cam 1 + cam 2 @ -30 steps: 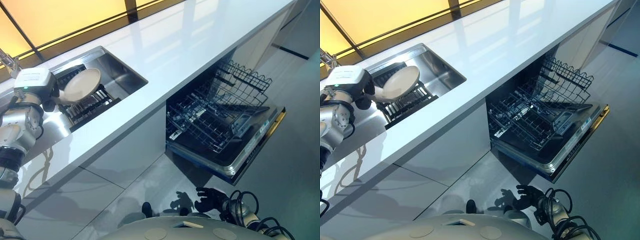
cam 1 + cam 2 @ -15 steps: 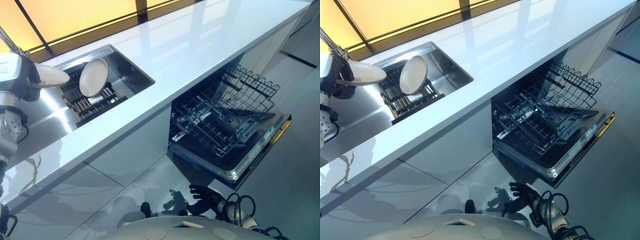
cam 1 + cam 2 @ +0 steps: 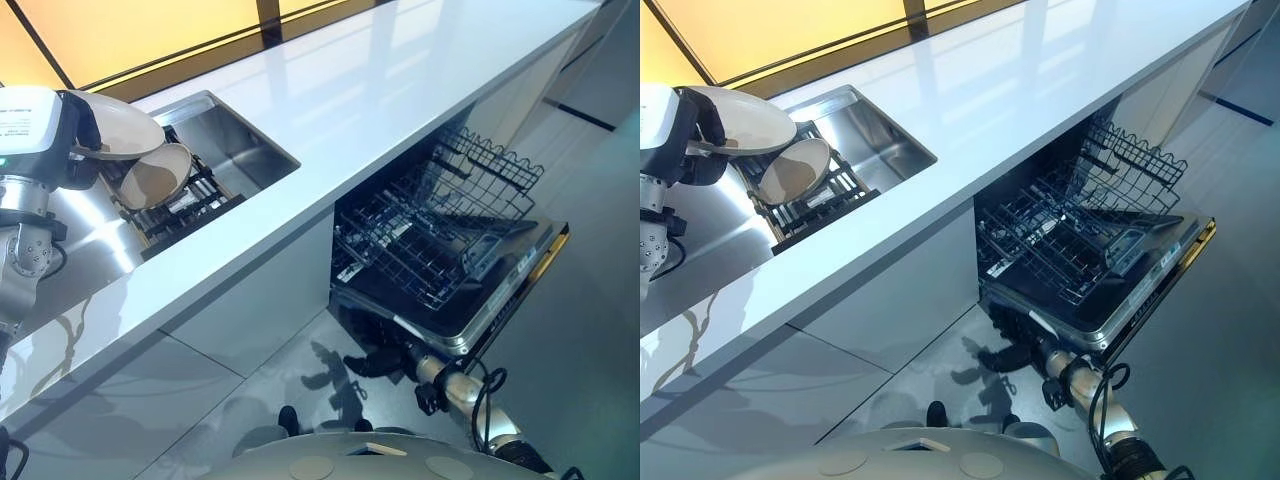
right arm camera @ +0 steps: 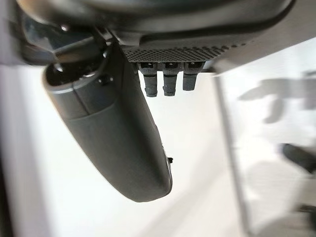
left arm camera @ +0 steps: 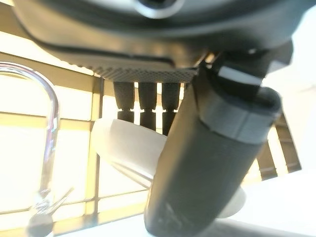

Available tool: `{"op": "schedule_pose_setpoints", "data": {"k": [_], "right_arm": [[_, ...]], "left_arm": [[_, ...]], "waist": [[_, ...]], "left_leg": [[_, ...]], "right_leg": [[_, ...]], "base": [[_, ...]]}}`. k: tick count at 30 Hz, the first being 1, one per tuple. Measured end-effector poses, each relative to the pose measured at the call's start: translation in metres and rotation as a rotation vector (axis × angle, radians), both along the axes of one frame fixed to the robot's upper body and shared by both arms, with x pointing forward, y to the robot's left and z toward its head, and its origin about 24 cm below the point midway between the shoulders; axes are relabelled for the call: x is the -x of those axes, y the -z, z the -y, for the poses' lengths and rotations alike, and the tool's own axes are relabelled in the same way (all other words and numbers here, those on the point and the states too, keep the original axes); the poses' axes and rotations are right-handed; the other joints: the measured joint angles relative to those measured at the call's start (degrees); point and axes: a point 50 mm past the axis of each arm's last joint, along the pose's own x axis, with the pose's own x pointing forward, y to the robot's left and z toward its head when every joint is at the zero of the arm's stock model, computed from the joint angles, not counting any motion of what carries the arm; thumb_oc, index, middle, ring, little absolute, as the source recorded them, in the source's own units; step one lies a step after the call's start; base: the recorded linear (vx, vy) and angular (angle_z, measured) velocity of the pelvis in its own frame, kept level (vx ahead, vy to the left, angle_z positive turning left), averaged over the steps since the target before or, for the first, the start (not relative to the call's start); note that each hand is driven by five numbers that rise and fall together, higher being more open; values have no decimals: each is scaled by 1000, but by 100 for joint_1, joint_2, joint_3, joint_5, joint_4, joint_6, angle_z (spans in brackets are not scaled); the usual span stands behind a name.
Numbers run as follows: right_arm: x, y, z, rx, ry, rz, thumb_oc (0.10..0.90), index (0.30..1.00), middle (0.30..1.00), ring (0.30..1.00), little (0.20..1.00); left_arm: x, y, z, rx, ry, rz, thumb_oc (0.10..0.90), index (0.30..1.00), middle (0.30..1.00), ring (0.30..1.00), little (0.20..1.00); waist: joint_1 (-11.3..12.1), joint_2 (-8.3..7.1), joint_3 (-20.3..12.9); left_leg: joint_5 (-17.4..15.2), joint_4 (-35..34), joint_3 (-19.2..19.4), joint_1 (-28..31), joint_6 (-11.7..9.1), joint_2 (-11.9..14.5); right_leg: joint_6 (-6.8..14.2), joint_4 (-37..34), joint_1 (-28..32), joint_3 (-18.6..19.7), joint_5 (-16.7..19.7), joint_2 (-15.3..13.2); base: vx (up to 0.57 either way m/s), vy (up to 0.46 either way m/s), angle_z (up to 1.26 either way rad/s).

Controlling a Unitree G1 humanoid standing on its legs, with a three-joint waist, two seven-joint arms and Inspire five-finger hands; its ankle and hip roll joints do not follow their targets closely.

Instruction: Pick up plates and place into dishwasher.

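Plate (image 3: 125,127), round, smooth, cream, pinched at rim between left hand (image 3: 80,135) thumb and fingers (image 5: 140,103); right hand (image 3: 1012,357) apparently relaxed, low beside dishwasher (image 3: 450,250).

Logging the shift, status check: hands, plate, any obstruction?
Left hand shut on plate, held above sink. Right hand low by open dishwasher, holding nothing. Second plate in sink rack. Nothing blocking dishwasher.

Glossy white countertop (image 3: 380,90), steel sink (image 3: 235,150)
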Motion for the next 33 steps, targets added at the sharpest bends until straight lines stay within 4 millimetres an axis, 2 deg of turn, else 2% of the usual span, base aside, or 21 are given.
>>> {"op": "schedule_pose_setpoints", "data": {"k": [1, 4, 6, 7, 11, 13, 15, 18, 20, 23, 27, 30, 33], "right_arm": [[-7, -12, -3, -73, 40, 52, 800, 900, 900, 900, 900], [-16, -31, -7, -133, 104, 141, 800, 900, 900, 900, 900], [-26, -45, -7, -156, 252, 232, 800, 900, 900, 900, 900], [-28, -48, -7, -154, 296, 249, 800, 900, 900, 900, 900], [-37, -66, 13, -77, 591, 352, 800, 900, 900, 900, 900], [-38, -80, 32, -4, 759, 440, 800, 900, 900, 900, 900], [-37, -94, 44, 66, 858, 539, 800, 900, 900, 900, 900], [-35, -116, 55, 189, 904, 701, 800, 900, 900, 900, 900], [-35, -135, 59, 317, 842, 860, 800, 900, 900, 900, 900], [-40, -161, 59, 432, 704, 1045, 800, 900, 900, 900, 900], [-51, -210, 47, 680, 349, 1321, 800, 900, 900, 900, 900], [-56, -227, 37, 756, 201, 1399, 800, 900, 900, 900, 900], [-62, -231, 31, 812, 78, 1398, 800, 900, 900, 900, 900]], "left_arm": [[2, 1, 6, 29, 44, 27, 100, 300, 300, 300, 200], [2, 0, 22, 76, 139, 74, 100, 300, 300, 300, 200], [3, -6, 45, 125, 251, 132, 100, 300, 300, 300, 200], [4, -8, 50, 134, 275, 144, 100, 300, 300, 300, 200], [16, -26, 81, 168, 436, 245, 100, 300, 300, 300, 200], [23, -33, 98, 202, 536, 271, 100, 300, 300, 300, 200], [26, -35, 107, 235, 589, 261, 100, 300, 300, 300, 200], [26, -35, 111, 296, 635, 205, 100, 300, 300, 300, 200], [24, -34, 113, 356, 665, 155, 100, 300, 300, 300, 200], [21, -33, 118, 388, 698, 111, 100, 300, 300, 300, 200], [16, -31, 125, 441, 743, 36, 100, 300, 300, 300, 200], [15, -27, 126, 502, 766, 3, 100, 300, 300, 300, 200], [12, -25, 134, 515, 809, -44, 100, 300, 300, 300, 200]], "waist": [[-1, 1, 1], [39, 5, 1], [63, 5, 0], [61, 10, 1], [-45, 46, 6], [-115, 114, -13], [-207, 203, -21], [-296, 351, -44], [-299, 432, -90], [-271, 447, -97], [-211, 412, -85], [-175, 370, -64], [-90, 296, -32]], "left_leg": [[-2, -1, 3, 0, -3, 2], [-3, 0, 16, -8, -3, 4], [-3, 0, 103, -15, -2, 8], [-3, 0, 128, -14, -1, 9], [-14, 1, 202, -32, 17, 8], [-24, 1, 251, -31, 31, 7], [-25, 1, 273, -32, 31, 12], [-30, 0, 278, -31, 23, 22], [-38, 0, 275, -30, 12, 29], [-39, 0, 271, -27, 10, 38], [-40, 1, 265, -27, 9, 33], [-42, 2, 260, -32, 6, 29], [-42, 2, 249, -41, 6, 27]], "right_leg": [[0, 6, -7, -1, 0, 1], [1, 22, -47, 13, -1, 1], [2, 70, -100, 74, -1, 2], [2, 85, -116, 97, -1, 2], [8, 163, -198, 204, -5, -10], [15, 191, -236, 274, -9, -8], [14, 200, -251, 295, -9, 0], [14, 202, -260, 305, -7, 13], [13, 200, -267, 322, -7, 21], [13, 200, -265, 321, -7, 30], [13, 194, -275, 313, -7, 26], [12, 188, -275, 304, -6, 24], [12, 184, -280, 296, -7, 22]], "base": [[-53, 9, -2], [-7, 8, -1], [-25, 27, -11], [-22, 23, -21], [-11, 18, -14], [-9, 13, -13], [-7, 11, -8], [-7, 3, -3], [-16, -7, -5], [-7, -12, 0], [-9, -16, 0], [0, 0, 0], [0, 0, 0]]}}
